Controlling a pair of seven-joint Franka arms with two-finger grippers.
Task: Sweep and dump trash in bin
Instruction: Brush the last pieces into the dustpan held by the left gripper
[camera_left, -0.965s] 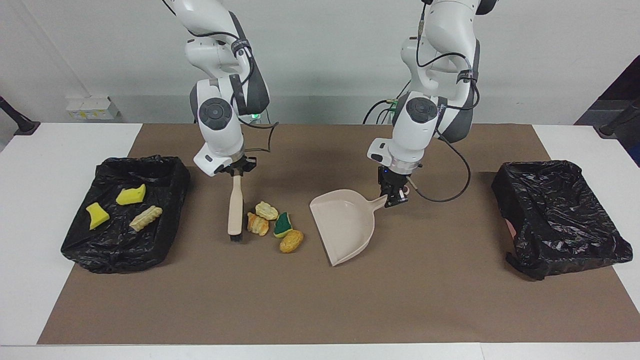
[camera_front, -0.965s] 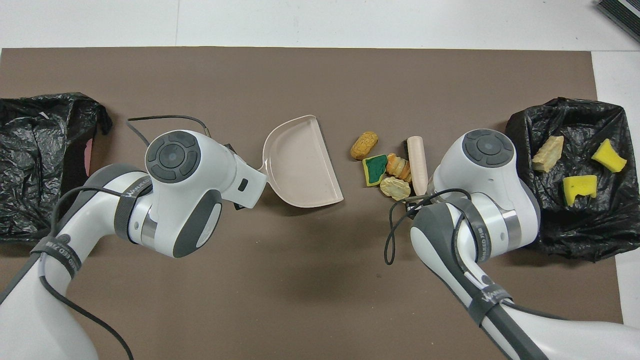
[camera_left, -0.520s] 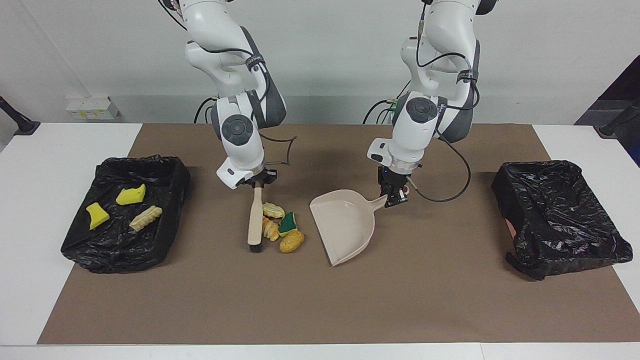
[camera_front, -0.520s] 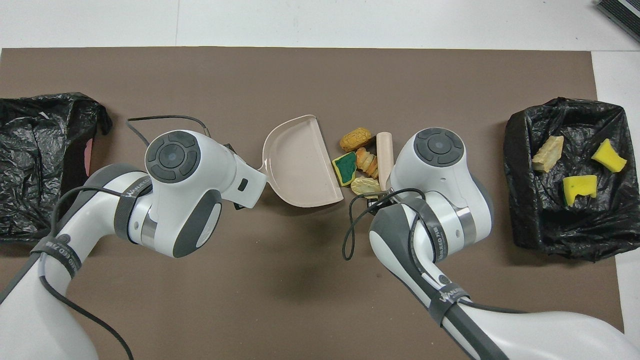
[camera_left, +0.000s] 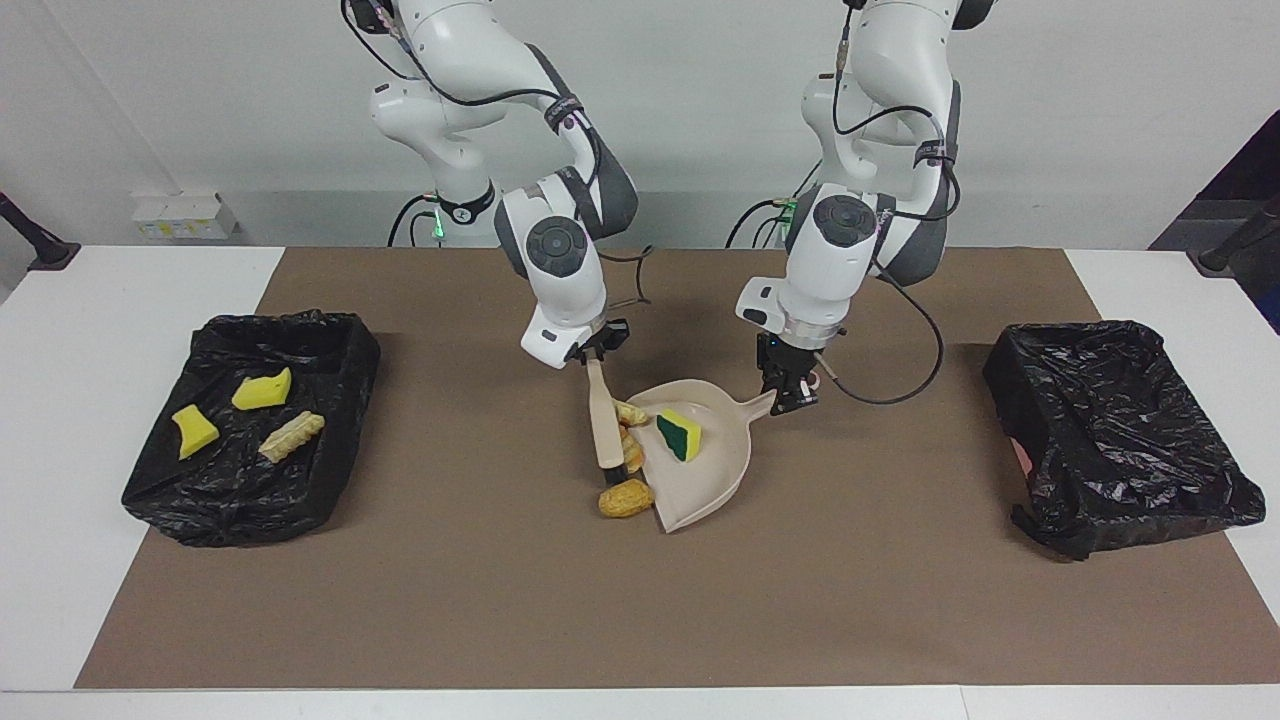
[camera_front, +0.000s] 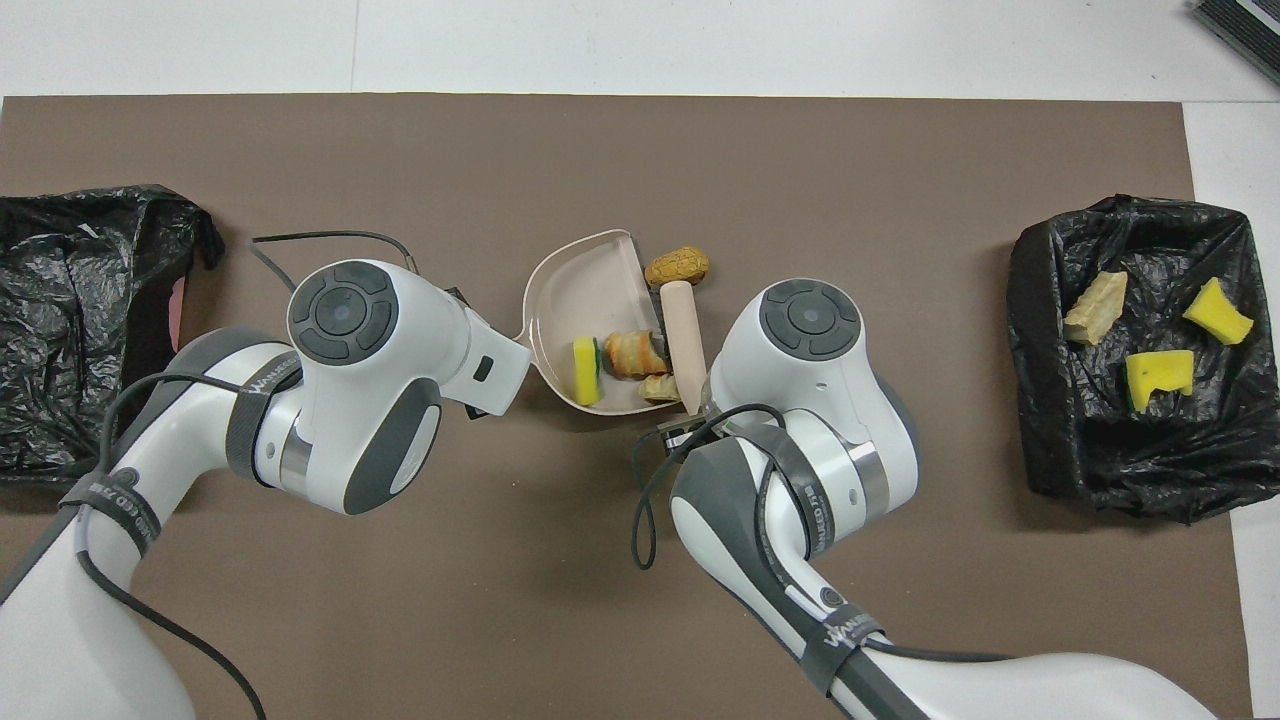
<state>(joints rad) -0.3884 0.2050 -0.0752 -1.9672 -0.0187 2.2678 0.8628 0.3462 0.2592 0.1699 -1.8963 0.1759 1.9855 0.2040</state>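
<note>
Right hand (camera_left: 598, 357) clamps the brush (camera_left: 606, 430) handle; left hand (camera_left: 790, 400) grips the dustpan (camera_left: 725, 465) handle. Light, soft trash (camera_left: 680, 433) tumbles easily; golden lump (camera_left: 626, 498) sits outside.

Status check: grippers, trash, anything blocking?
Right gripper shut on brush; left gripper shut on dustpan. Sponge in pan, potato lump outside lip. Nothing blocking.

Even, bright indoor light from above falls on the brown mat (camera_left: 640, 600), with soft shadows under both arms near the frame's centre. Black bin liners (camera_left: 1110, 420) show small glints. Both views are sharp, without visible edge distortion.
</note>
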